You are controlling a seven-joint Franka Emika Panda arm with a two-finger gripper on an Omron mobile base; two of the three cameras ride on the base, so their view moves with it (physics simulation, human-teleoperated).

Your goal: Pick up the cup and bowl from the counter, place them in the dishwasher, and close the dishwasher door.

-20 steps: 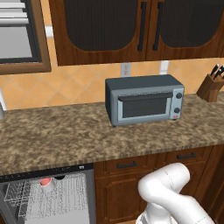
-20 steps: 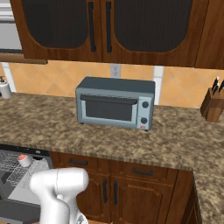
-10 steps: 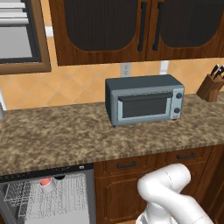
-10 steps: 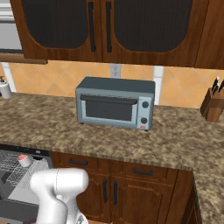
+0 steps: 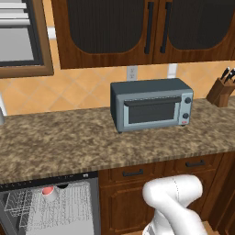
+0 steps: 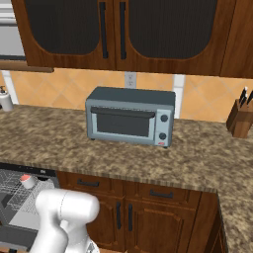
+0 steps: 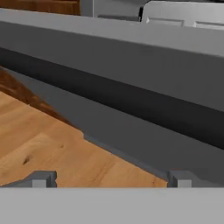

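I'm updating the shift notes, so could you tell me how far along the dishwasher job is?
Done: the cup sits in the dishwasher rack; the bowl seems to lie behind it. In hand: the open, empty hand is low beside the dishwasher door. Left: closing it.

The countertop (image 5: 69, 142) is brown-and-tan speckled granite over dark wood cabinets (image 6: 148, 217). The toaster oven (image 5: 151, 104) is grey-blue. The cup (image 5: 48, 193) is white, pinkish-red inside, in the dishwasher's (image 5: 50, 209) grey wire rack.
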